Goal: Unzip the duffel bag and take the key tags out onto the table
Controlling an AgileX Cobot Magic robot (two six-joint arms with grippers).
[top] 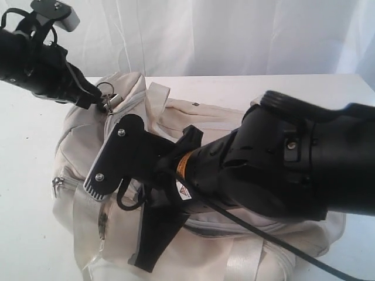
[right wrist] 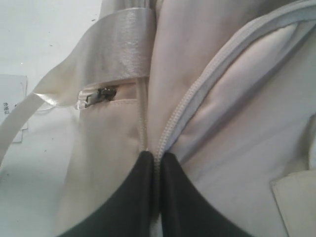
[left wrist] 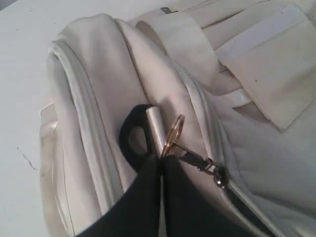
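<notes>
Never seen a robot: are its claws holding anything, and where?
Left gripper pinches the metal ring pull of the cream fabric duffel bag; right gripper pinches fabric beside its zipper.

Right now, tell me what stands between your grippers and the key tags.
The zipper of the duffel bag looks only partly open, so the bag blocks them; no key tags show. Left gripper pinches the ring pull, right gripper the fabric by the zipper.

The duffel bag (top: 217, 117) is matt cream cloth, softly creased. Its handle strap (right wrist: 123, 44) is webbing with a satin sheen. The zipper (right wrist: 197, 94) has dull light grey teeth. The ring pull (left wrist: 174, 132) is shiny brassy metal. The table (top: 23, 146) is smooth matt white. The left gripper (left wrist: 161, 160) looks matt black.
</notes>
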